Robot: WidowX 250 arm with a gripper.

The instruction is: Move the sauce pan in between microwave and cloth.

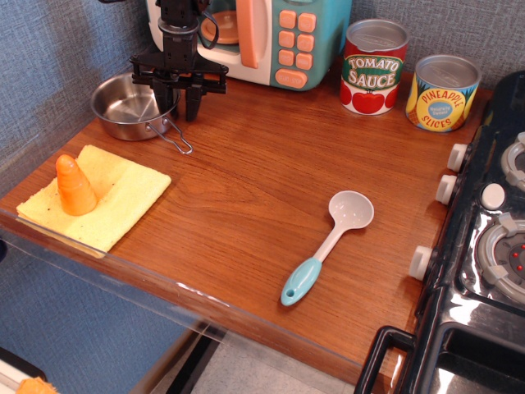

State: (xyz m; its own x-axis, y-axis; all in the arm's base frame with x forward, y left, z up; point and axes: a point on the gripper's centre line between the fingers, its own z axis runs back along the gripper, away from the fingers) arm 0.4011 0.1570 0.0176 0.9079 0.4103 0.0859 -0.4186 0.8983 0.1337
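table [246, 197] | sauce pan [127, 105] | cloth [102, 197] | ladle [328, 245] | microwave [287, 37] | two cans [374, 66]
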